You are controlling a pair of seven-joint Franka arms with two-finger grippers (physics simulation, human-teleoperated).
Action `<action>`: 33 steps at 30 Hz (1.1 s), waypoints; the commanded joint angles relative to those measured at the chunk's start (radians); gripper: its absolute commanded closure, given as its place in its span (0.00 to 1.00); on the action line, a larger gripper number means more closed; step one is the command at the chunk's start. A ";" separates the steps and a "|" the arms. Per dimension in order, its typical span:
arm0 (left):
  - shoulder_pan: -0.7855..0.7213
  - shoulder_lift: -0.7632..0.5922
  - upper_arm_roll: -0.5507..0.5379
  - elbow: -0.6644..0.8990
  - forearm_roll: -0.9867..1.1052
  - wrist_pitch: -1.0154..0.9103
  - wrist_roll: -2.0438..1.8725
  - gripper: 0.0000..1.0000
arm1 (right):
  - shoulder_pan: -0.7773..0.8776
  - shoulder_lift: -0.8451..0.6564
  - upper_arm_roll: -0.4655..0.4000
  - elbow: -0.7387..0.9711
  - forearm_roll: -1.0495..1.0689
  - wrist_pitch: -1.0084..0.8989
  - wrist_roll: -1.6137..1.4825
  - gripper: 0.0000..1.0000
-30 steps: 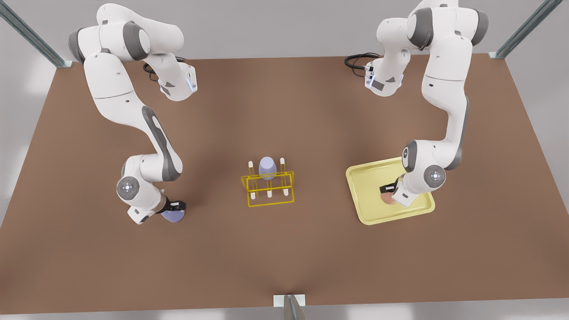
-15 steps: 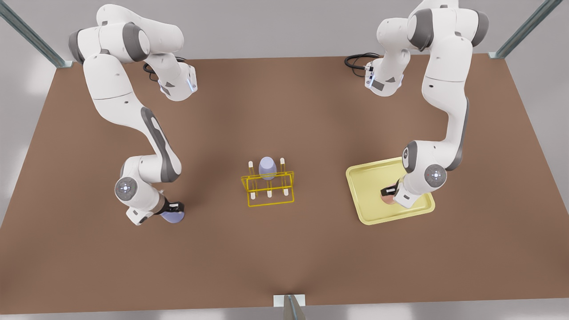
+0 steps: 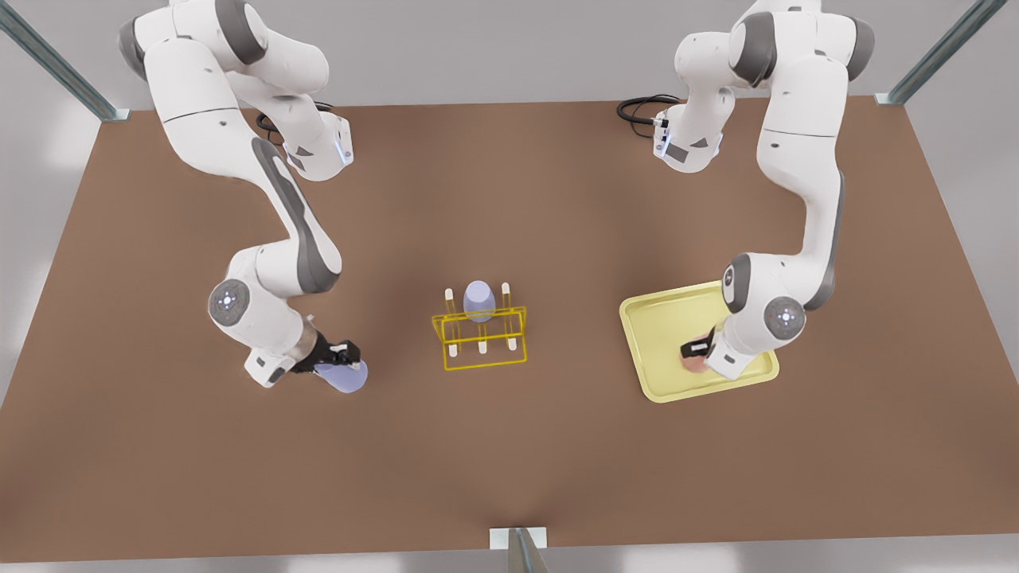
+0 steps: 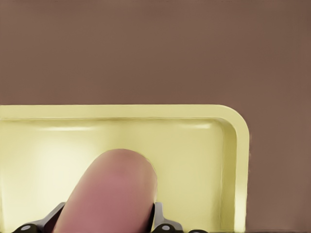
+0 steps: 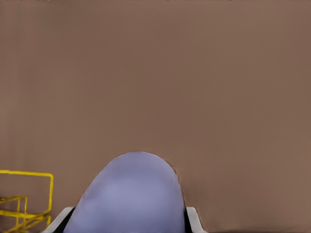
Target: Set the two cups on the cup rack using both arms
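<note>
The lavender-blue cup (image 3: 345,377) (image 5: 131,194) is held tilted above the table, with my right gripper (image 3: 337,360) (image 5: 129,221) shut on it, at the front view's left of the yellow wire cup rack (image 3: 479,317) (image 5: 26,173). The salmon pink cup (image 3: 692,363) (image 4: 114,189) sits in the pale-yellow tray (image 3: 661,306) (image 4: 233,141). My left gripper (image 3: 697,350) (image 4: 109,224) is shut on this cup, a finger tight against each side. A second lavender cup (image 3: 478,300) rests upside down on a back peg of the rack.
The tray lies at the front view's right of the rack, with bare brown table between them. Black cables (image 3: 641,107) lie near the arm base at the back. A metal post (image 3: 519,549) stands at the table's front edge.
My right gripper has risen and carried the lavender-blue cup toward the rack, tilting it. The left gripper has stayed on the pink cup in the tray, shifting only slightly.
</note>
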 commanded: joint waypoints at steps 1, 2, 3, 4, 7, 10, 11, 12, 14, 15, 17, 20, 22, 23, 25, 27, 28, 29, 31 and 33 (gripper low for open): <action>-0.002 0.000 -0.029 0.087 -0.002 -0.248 -0.133 0.18 | 0.014 -0.012 0.027 0.016 0.073 -0.070 0.062 0.28; -0.001 0.001 -0.066 0.151 -0.004 -0.265 -0.212 0.18 | 0.033 -0.010 0.034 0.031 0.073 -0.070 0.106 0.28; -0.002 0.020 -0.093 0.205 -0.022 -0.265 -0.263 0.18 | 0.056 -0.006 0.034 0.048 0.092 -0.076 0.145 0.28; -0.004 0.031 -0.103 0.218 -0.024 -0.265 -0.268 0.19 | 0.085 0.006 0.034 0.083 0.115 -0.088 0.192 0.28; -0.004 0.075 -0.176 0.305 -0.030 -0.265 -0.429 0.18 | 0.154 0.057 0.032 0.168 0.116 -0.089 0.286 0.28; -0.004 0.178 -0.250 0.480 -0.062 -0.265 -0.589 0.18 | 0.172 0.106 0.034 0.240 0.113 -0.089 0.303 0.28; -0.004 0.210 -0.264 0.537 -0.076 -0.265 -0.633 0.18 | 0.174 0.125 0.034 0.260 0.113 -0.090 0.304 0.28; -0.004 0.219 -0.288 0.549 -0.084 -0.263 -0.642 0.18 | 0.180 0.129 0.034 0.265 0.115 -0.090 0.304 0.28; -0.027 0.230 -0.316 0.557 -0.105 -0.265 -0.670 0.17 | 0.186 0.144 0.035 0.266 0.116 -0.089 0.303 0.28; -0.033 0.245 -0.333 0.583 -0.113 -0.265 -0.713 0.18 | 0.189 0.149 0.043 0.266 0.124 -0.089 0.303 0.28; -0.064 0.248 -0.339 0.595 -0.120 -0.266 -0.748 0.18 | 0.192 0.154 0.054 0.260 0.124 -0.089 0.301 0.28; -0.120 0.250 -0.337 0.620 -0.117 -0.303 -0.813 0.18 | 0.206 0.155 0.055 0.249 0.122 -0.096 0.295 0.28; -0.140 0.261 -0.337 0.629 -0.117 -0.302 -0.822 0.17 | 0.211 0.160 0.054 0.249 0.122 -0.096 0.294 0.28; -0.149 0.261 -0.337 0.629 -0.117 -0.303 -0.828 0.17 | 0.214 0.161 0.054 0.249 0.122 -0.096 0.294 0.28; -0.163 0.262 -0.339 0.629 -0.119 -0.303 -0.834 0.17 | 0.220 0.174 0.054 0.249 0.121 -0.095 0.297 0.28; -0.180 0.264 -0.337 0.632 -0.119 -0.295 -0.846 0.17 | 0.220 0.177 0.054 0.249 0.119 -0.090 0.297 0.27; -0.197 0.284 -0.337 0.662 -0.119 -0.294 -0.856 0.17 | 0.220 0.178 0.054 0.249 0.118 -0.090 0.297 0.25; -0.209 0.291 -0.337 0.673 -0.117 -0.294 -0.866 0.17 | 0.218 0.180 0.054 0.251 0.118 -0.090 0.297 0.00; -0.228 0.311 -0.336 0.696 -0.117 -0.286 -0.874 0.17 | 0.220 0.187 0.054 0.252 0.118 -0.090 0.295 0.00; -0.240 0.333 -0.334 0.705 -0.116 -0.277 -0.874 0.17 | 0.217 0.192 0.054 0.251 0.118 -0.090 0.289 0.00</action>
